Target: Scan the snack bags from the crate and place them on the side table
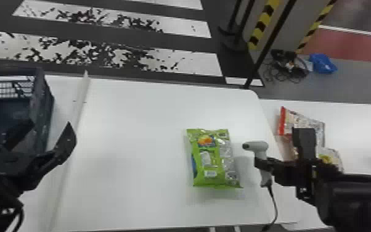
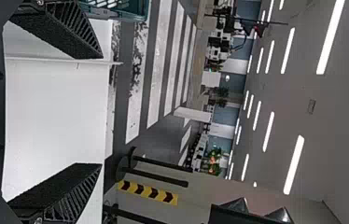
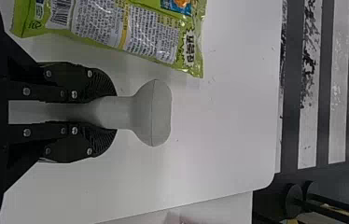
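1. Progress looks well along: just beyond the right hand (image 3: 114, 113), on the side surface (image 1: 363, 129), lie a red-and-silver bag (image 1: 302, 120) and a second bag (image 1: 329, 155), partly hidden by the arm. These are probably finished.
2. One green snack bag (image 1: 208, 157) lies flat on the main surface (image 1: 126, 138), just to the left of the right hand, its barcode (image 1: 210, 173) facing up.
3. The right hand is closed around the handle of the scanner (image 3: 151, 113), whose head points toward the bag's side. Whether this bag has been read cannot be told.
4. The left hand (image 2: 100, 111) has its fingers spread wide with nothing between them; it is near the crate (image 1: 41, 98), well apart from the bag.
5. Left to do, it seems: confirm the scan, then get this bag over to the right hand's far side, beside the others. How much the crate holds is unclear, the left arm covering part of it.
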Controlling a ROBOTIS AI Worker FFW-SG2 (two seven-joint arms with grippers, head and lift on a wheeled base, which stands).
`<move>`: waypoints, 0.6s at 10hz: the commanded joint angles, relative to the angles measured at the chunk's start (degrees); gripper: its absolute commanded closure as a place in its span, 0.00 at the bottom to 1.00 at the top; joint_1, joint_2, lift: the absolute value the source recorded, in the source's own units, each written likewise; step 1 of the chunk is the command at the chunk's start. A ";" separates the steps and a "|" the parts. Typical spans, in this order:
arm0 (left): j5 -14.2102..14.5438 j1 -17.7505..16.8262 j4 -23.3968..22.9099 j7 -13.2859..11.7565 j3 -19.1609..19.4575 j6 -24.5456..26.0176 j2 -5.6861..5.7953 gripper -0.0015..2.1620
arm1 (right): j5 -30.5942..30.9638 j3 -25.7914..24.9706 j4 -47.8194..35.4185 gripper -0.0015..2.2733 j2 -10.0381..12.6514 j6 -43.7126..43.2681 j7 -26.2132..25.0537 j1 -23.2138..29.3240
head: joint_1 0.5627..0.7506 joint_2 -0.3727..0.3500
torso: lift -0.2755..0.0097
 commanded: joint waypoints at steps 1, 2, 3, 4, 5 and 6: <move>0.00 -0.08 0.00 0.00 0.00 0.01 0.06 0.02 | 0.89 0.92 2.51 0.99 -0.04 -2.11 0.00 -0.78 | 0.70 0.22 | 0.79; 0.00 -0.08 0.08 0.00 0.00 0.01 0.06 0.02 | 1.33 1.36 3.56 0.99 -0.04 -3.52 -0.18 -0.96 | 0.70 0.22 | 0.79; 0.00 -0.08 0.08 0.00 0.00 0.01 0.06 0.02 | 1.77 1.97 4.44 0.99 -0.04 -4.04 -0.44 -1.13 | 0.70 0.22 | 0.79; 0.09 -0.08 0.08 0.00 0.00 0.01 0.06 0.02 | 2.29 2.41 5.23 0.99 -0.04 -4.22 -0.44 -1.31 | 0.70 0.22 | 0.79; 0.09 -0.08 0.17 0.00 0.00 0.01 0.14 0.02 | 2.82 2.85 5.76 0.99 -0.13 -4.40 -0.53 -1.31 | 0.70 0.22 | 0.79; 0.09 -0.08 0.08 0.00 0.00 0.01 0.14 0.02 | 2.82 2.85 6.03 0.96 -0.13 -4.75 -0.53 -1.31 | 0.70 0.22 | 0.79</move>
